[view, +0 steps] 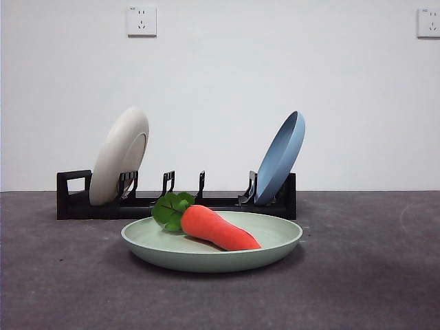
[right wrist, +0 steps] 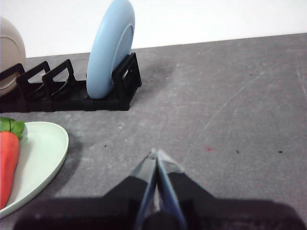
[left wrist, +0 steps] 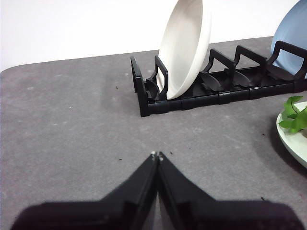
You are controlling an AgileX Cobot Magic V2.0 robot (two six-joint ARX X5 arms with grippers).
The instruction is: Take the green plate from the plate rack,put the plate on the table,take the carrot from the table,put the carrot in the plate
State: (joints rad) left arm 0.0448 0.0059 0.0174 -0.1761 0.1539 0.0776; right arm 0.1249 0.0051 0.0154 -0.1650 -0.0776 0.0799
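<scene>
left gripper (left wrist: 157,155) jaws pressed together, low over bare dark grey matte table (view: 371,275) | right gripper (right wrist: 154,153) likewise closed, empty | orange-red toy carrot (view: 216,228) lies in pale sage-green round plate (view: 275,240) before long black plate rack (view: 185,203) | white wall (view: 220,82), 2 sockets

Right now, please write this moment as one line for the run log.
orange-red toy carrot: lying in pale green round plate | plate: on table | left gripper: jaws shut, empty | right gripper: jaws shut, empty
</scene>
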